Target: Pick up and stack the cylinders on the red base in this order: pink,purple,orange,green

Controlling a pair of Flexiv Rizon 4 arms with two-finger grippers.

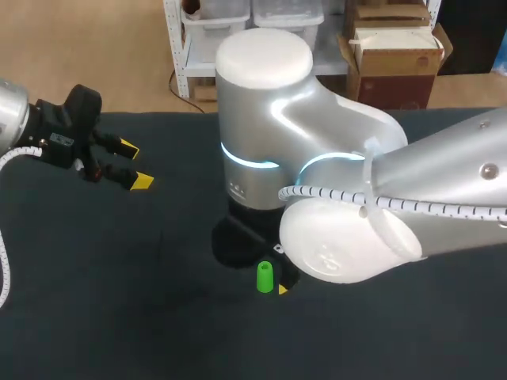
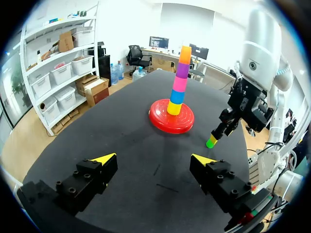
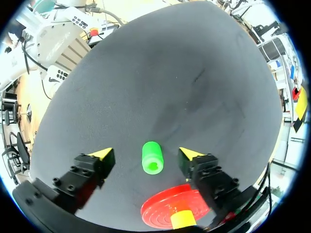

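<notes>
Fetching the last piece: green cylinder (image 3: 152,158) stands near the red base (image 2: 159,121), untouched between the wide-open fingers of the right gripper (image 3: 146,155), which next should close, lift and cap the orange cylinder (image 2: 184,54); left gripper (image 2: 153,158) hangs wide open, far left.

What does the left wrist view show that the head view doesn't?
Only the left wrist view shows the red base and its stack of yellow, blue, pink, purple and orange cylinders; in the head view the right arm hides them. Only the head view shows the left arm behind its hand. Both show the green cylinder, the open left hand and the right arm.
</notes>
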